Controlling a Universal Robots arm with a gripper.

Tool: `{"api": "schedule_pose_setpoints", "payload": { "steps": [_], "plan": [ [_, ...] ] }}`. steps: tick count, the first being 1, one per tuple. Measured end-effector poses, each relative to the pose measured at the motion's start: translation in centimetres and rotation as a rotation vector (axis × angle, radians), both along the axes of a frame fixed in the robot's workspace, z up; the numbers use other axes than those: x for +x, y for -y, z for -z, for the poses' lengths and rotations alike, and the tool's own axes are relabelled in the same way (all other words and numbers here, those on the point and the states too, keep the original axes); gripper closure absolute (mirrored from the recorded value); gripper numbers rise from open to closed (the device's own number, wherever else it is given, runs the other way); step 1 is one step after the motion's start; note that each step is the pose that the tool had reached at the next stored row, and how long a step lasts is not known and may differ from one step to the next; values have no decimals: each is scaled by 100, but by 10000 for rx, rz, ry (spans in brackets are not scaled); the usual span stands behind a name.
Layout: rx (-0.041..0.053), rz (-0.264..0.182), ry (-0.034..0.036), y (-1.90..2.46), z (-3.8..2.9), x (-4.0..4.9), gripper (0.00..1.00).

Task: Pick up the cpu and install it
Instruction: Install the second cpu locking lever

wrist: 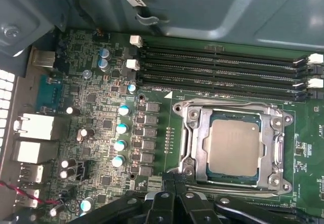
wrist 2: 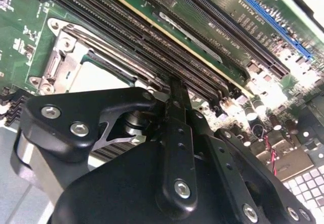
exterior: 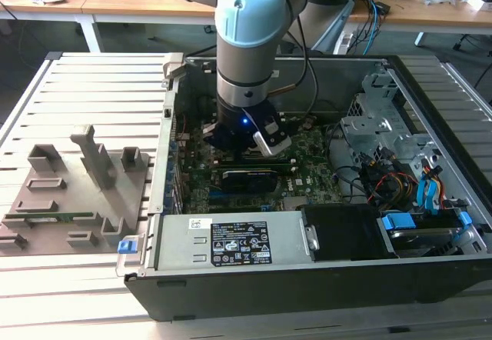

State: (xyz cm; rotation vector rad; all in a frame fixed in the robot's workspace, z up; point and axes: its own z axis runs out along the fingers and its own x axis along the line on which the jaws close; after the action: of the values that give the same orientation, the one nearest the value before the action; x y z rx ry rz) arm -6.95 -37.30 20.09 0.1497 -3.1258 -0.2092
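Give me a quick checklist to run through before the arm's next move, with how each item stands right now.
1. Silvery-grey square cpu lies inside the metal-framed socket: ok in the first wrist view.
2. Cpu sits square and flat in the frame: looks ok; full seating cannot tell.
3. Black gripper holds nothing: ok.
4. Gripper hangs above the green motherboard, beside the socket and apart from the cpu: ok.
5. Long black memory slots next to the socket carry no sticks in the arm's way: not ok, one holds a green stick close to the gripper.
6. Arm reaches down into the open dark computer case without touching its walls: looks ok in the exterior view.
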Motion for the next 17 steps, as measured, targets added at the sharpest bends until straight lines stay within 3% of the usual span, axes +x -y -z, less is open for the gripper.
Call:
{"api": "schedule_pose_setpoints", "payload": {
  "steps": [9,17],
  "plan": [
    [-5,-11,-4,0,16,-68,89],
    [-2,-103,-2,-26,20,-45,89]
  ]
}}
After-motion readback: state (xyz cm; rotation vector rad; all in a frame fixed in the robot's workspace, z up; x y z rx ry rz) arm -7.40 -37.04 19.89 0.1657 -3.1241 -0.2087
